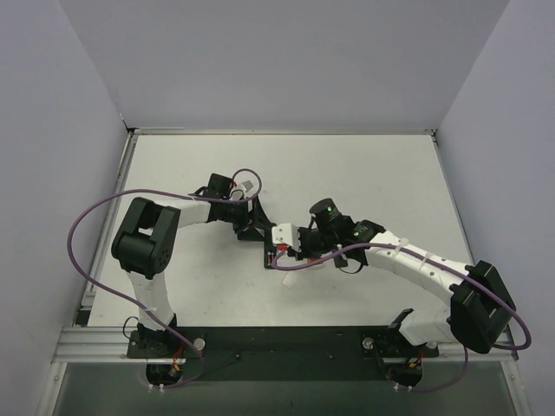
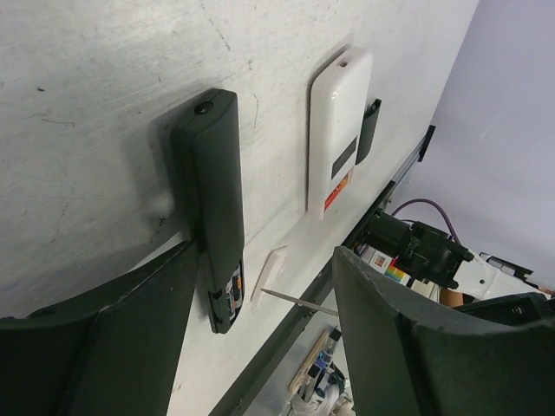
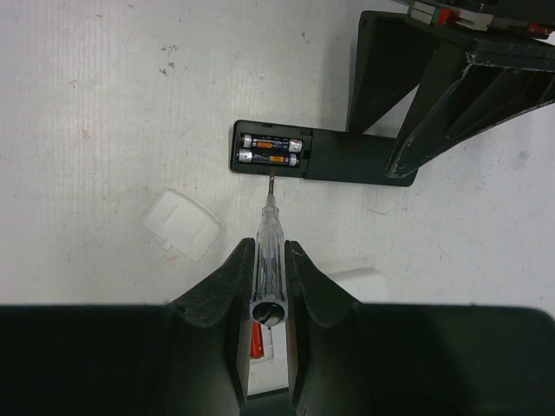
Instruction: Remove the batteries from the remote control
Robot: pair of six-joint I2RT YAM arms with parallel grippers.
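Centrally on the scuffed matte white surface (image 1: 364,165), well apart from edges & walls, lies the slim black plastic remote (image 3: 347,158), compartment uncovered. Both batteries (image 3: 271,150) sit inside, side by side. L arm reaches in low, left gripper (image 2: 264,251) spread astride the remote. Right gripper (image 3: 266,251) pinches a clear-handled screwdriver (image 3: 269,217), tip at the compartment rim. A rounded white square (image 3: 182,224) lies near.
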